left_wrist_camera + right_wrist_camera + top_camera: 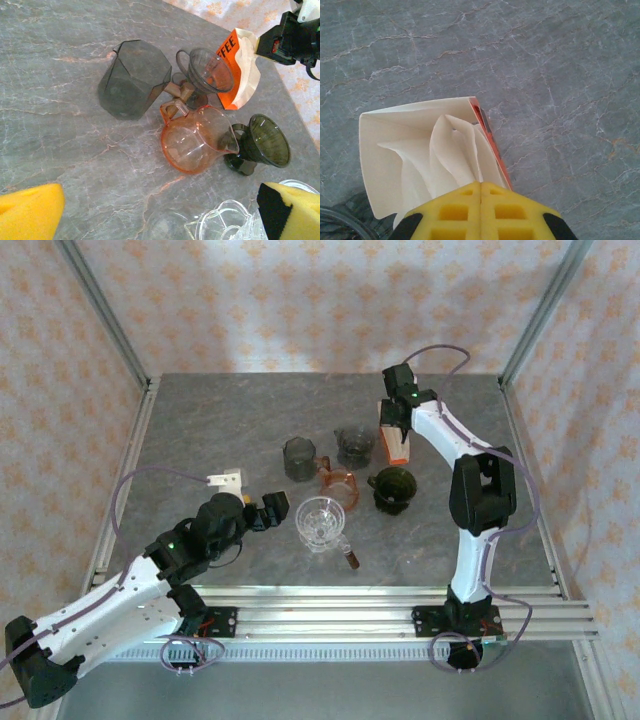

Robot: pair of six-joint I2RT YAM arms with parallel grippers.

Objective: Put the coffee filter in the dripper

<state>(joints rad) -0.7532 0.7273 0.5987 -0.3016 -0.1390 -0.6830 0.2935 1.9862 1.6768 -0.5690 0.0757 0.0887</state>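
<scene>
Grey marbled table [200,440] under patterned wallpaper carries a cluster of glassware around an orange pitcher [338,483]. Beyond that pitcher and to its right stands the orange filter pack [394,447], and the coffee filter [452,150] sits in its open top with the other white leaves. The right gripper [480,200] hangs tilted over the pack, its yellow pads pressed together on the upper edge of one leaf, probably so that a straight pull upward can draw out that one sheet. The filter stands on edge, its long axis running up from the table, with its loose edge toward the claw and its lower end hidden in the pack. Near the pitcher lie three candidates: a grey dripper [353,445] just behind it, a dark green dripper [393,488] just to its right, and a clear glass dripper [320,522] in front of it. The left gripper [277,512] waits to the pitcher's front left beside the clear one with its jaws wide apart, seemingly ready to steady it.
</scene>
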